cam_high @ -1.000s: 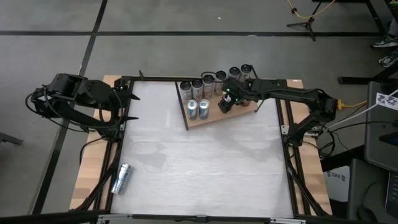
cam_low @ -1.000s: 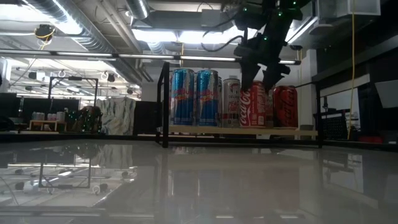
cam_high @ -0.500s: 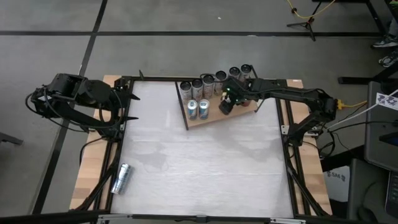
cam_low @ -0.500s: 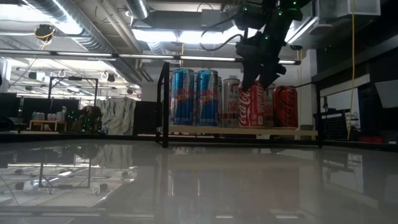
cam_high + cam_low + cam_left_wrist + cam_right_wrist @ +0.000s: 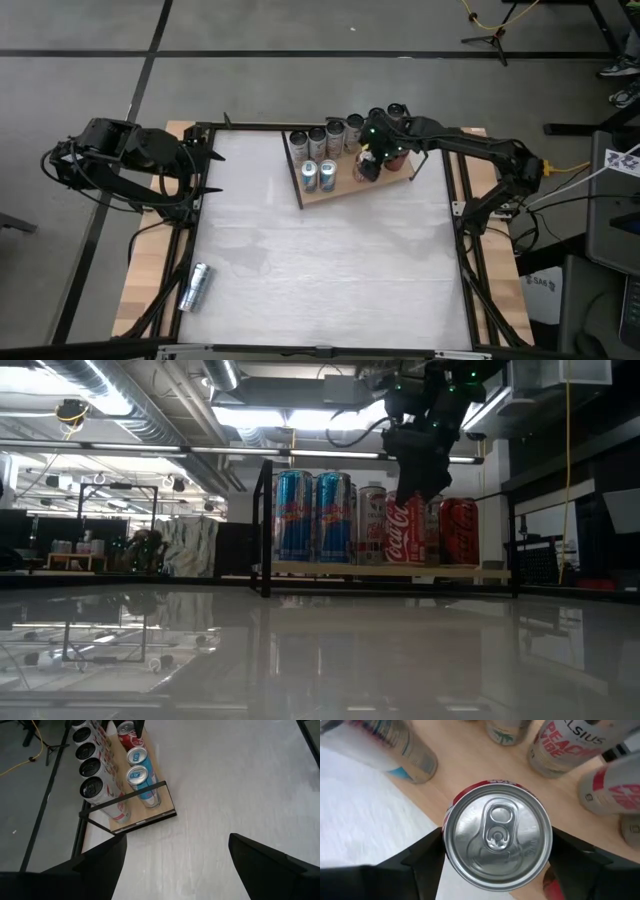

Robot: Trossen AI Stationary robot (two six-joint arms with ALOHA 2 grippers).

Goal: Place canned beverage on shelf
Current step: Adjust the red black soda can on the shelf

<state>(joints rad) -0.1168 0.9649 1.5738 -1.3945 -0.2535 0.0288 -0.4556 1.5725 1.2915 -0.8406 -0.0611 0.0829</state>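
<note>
Cans (image 5: 335,133) crowding shelf (image 5: 330,192) behind gripper (image 5: 368,166)

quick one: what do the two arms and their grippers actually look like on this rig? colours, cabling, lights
Both arms are dark, near-black jointed links. The left arm carries loose black cable loops around its base. The right arm shows small green lights near the wrist and a yellow cable at its base. The left gripper has broad, flat, wedge-shaped black fingers; the right gripper looks the same.
</note>
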